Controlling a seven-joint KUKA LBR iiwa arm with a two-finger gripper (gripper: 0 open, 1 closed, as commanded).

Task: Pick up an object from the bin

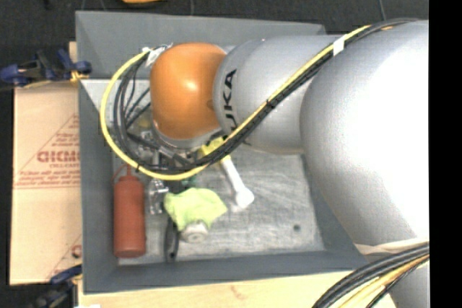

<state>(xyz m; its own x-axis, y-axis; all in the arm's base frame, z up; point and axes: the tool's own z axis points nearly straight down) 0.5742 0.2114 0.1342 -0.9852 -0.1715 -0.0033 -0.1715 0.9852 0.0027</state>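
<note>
The arm (289,104) bears the letters "UKA". The gripper (157,192) is low in the bin (303,234), toward 9 o'clock; open or closed, I cannot tell. A red cylinder (129,216) lies at its 7 o'clock, a yellow-green cloth (193,205) at its 5 o'clock.

Cylinder (130,216) lies left of cloth (193,205) in bin (289,216).

A big silver KUKA iiwa arm (346,119) reaches in from the right, and its thick links slope down toward the wrist. A smooth orange cover (184,94) caps the wrist, just above the gripper (156,192). Black cables (128,101) and a yellow cable (107,119) loop out left of the cover. The yellow one runs back along the arm. The gripper points downward beneath the cover, which largely hides it.
</note>
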